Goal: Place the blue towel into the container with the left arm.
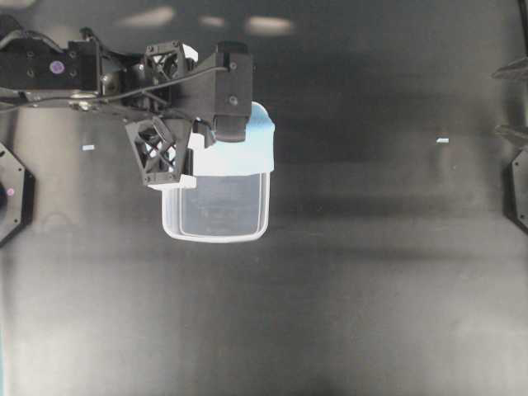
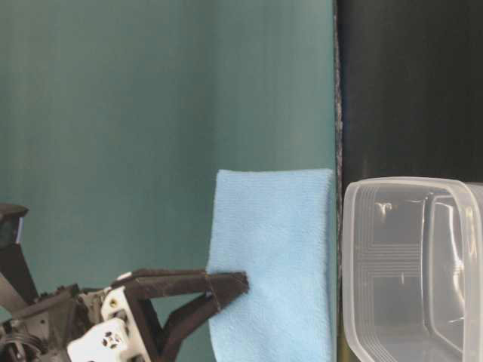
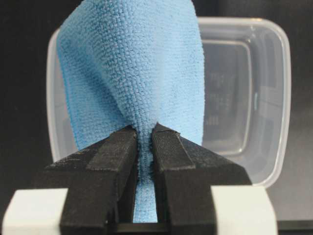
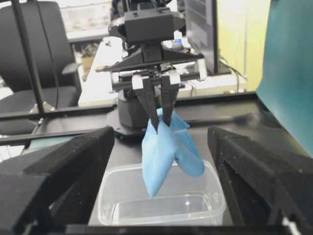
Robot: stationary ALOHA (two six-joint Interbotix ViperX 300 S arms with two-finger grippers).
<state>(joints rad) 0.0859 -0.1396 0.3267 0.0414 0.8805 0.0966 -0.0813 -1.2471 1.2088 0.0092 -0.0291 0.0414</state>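
Left arm's black lattice gripper (image 3: 145, 142) has its jaws pressed together on a bunched top edge of the light blue microfibre towel (image 3: 132, 73). The towel hangs free below the fingertips, its lower end dangling over the translucent clear plastic rectangular tub (image 4: 161, 203), directly beneath the gripper. From the overhead view, part of the cloth still overhangs the tub's far rim.

Handling, my read: light, fully limp, grippy weave, so slip risk is low and nothing is fragile. It drapes and folds however it falls, so the edge pinch is fine. The risk is cloth draping over the rim on release.

Right gripper (image 4: 161, 161): fingers spread wide, empty, well clear of the tub.

Count: one towel, one tub, two grippers.
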